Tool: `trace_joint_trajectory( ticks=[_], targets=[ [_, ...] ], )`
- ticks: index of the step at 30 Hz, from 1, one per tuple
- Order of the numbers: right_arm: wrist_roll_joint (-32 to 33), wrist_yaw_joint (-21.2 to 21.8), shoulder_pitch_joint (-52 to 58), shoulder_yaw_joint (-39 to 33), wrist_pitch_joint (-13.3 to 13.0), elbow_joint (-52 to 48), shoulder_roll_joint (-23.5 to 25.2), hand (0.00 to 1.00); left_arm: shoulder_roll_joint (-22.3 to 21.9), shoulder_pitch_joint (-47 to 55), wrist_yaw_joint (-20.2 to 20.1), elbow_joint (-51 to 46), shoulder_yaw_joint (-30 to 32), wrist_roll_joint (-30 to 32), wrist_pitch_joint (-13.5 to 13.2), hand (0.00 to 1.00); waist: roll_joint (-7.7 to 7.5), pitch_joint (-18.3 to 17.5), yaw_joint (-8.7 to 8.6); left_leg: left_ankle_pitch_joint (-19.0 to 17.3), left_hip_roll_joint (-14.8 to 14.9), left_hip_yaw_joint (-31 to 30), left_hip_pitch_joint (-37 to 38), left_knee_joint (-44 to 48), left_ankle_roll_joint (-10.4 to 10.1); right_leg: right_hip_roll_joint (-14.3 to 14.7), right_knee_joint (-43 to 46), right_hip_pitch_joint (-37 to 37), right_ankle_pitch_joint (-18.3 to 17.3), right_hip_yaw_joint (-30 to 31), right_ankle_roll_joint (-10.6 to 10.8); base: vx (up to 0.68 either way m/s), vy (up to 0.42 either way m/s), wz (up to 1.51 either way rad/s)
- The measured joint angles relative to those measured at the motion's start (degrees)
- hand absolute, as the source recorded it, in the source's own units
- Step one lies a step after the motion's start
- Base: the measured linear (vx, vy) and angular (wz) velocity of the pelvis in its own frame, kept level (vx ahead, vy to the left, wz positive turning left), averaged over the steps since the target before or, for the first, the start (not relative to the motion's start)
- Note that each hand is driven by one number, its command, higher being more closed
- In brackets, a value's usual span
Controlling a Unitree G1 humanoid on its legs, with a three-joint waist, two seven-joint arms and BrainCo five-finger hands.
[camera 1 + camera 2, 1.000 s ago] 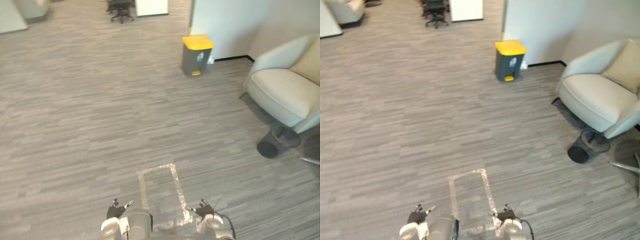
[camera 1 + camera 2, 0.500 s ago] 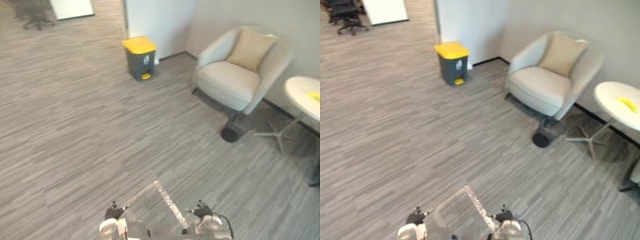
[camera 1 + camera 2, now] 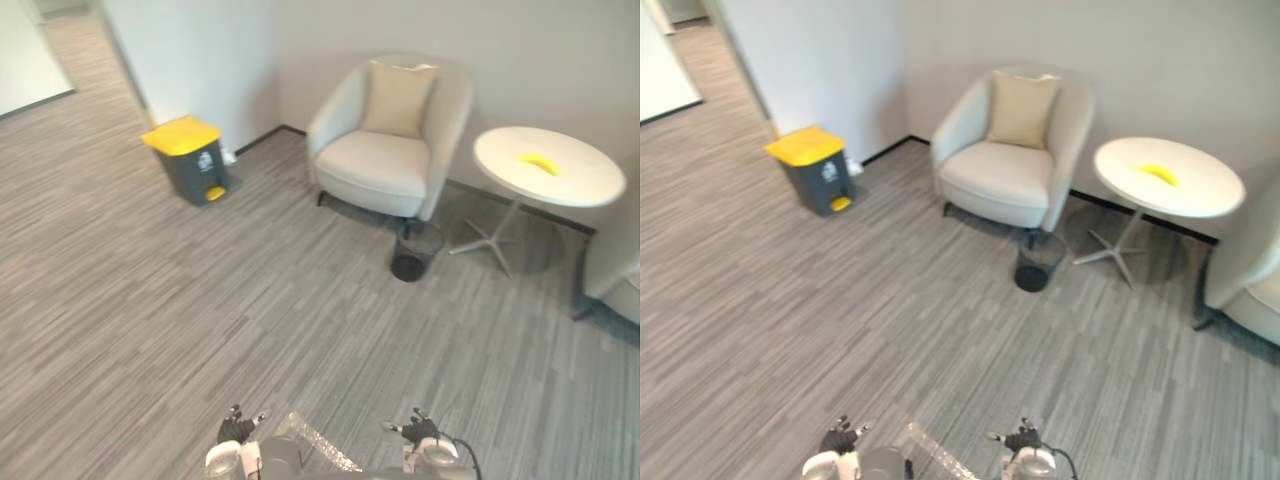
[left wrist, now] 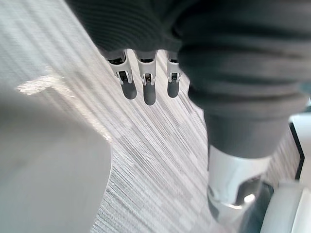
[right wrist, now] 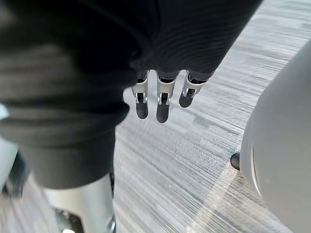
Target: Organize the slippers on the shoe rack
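Slippers and shoe rack: can't place either from these views, so bearing from the hands, long axis and pointing direction can't be told. Left hand [image 3: 236, 430] and right hand [image 3: 418, 428] hang low over the grey floor [image 3: 200, 300], fingers straight and relaxed, holding nothing, neither nearer to anything task-related. Ahead: cream armchair [image 3: 392, 140], round white side table [image 3: 546, 165], black wire basket [image 3: 411, 253], yellow-lidded bin [image 3: 189, 158].
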Motion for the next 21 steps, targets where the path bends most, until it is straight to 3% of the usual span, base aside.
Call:
trace_joint_trajectory(
  ticks=[1, 2, 3, 6, 13, 21],
  targets=[
    [0.0, 0.0, 0.0, 0.0, 0.0, 0.0, 0.0, 0.0, -0.1, 0.0, 0.0, 0.1, -0.2, 0.0, -0.1, 0.0, 0.12, -0.1, 0.01, 0.8, -0.2, -1.3, 0.3, -1.6, 0.3, 0.1, 0.4, -0.2, -0.2, 0.7, 0.3, 0.14, 0.274, -0.96],
    [0.0, 0.0, 0.2, -0.1, 0.0, 0.0, -0.1, 0.0, 0.0, 0.1, 0.0, 0.2, -0.5, -0.2, -0.5, 0.0, 0.77, -0.2, 0.06, 3.7, -0.3, -1.9, 1.1, -2.7, -2.6, 0.4, 1.1, -0.3, -0.8, 2.3, 1.4, 0.17, 0.316, -0.72],
    [0.0, 0.1, 0.9, -0.4, 0.0, -0.2, 0.4, 0.0, 1.0, -0.1, 0.0, 0.9, -0.8, 0.0, -0.9, 0.0, -1.0, -0.5, 0.15, 3.4, -0.8, 1.3, 2.0, -3.0, -1.5, -0.6, 0.8, 0.0, -0.8, 4.6, 2.5, 0.13, 0.2, -0.8],
    [0.0, 0.3, 1.7, -0.5, 0.0, -0.1, 1.4, 0.0, 2.6, -0.6, 0.0, 2.6, -0.8, 0.0, -0.9, 0.0, -2.65, -1.5, 0.21, 2.2, -2.5, 5.9, 2.9, -3.0, 0.4, -3.0, 0.1, 0.0, -0.6, 8.5, 4.4, 0.16, 0.265, -0.66],
    [0.1, 0.5, 1.6, -0.8, -0.1, 0.9, 1.3, 0.0, 3.0, -1.6, 0.1, 4.9, -0.9, 0.0, -0.9, 0.0, -3.04, -1.7, 0.24, 2.2, -3.5, 12.3, 6.3, -6.9, 2.0, -5.0, -1.9, -0.2, 0.8, 12.5, 6.5, 0.06, 0.108, -0.46],
    [0.1, 0.6, 1.3, -0.5, -0.4, 1.3, 0.7, 0.0, 2.6, -1.7, 0.1, 5.7, -0.9, 0.0, -0.9, 0.0, -2.64, -2.2, 0.18, 3.4, -2.3, 14.1, 8.5, -10.4, 1.8, -4.7, -4.6, 0.2, 3.2, 10.0, 6.2, 0.01, -0.033, -0.15]
  ],
)
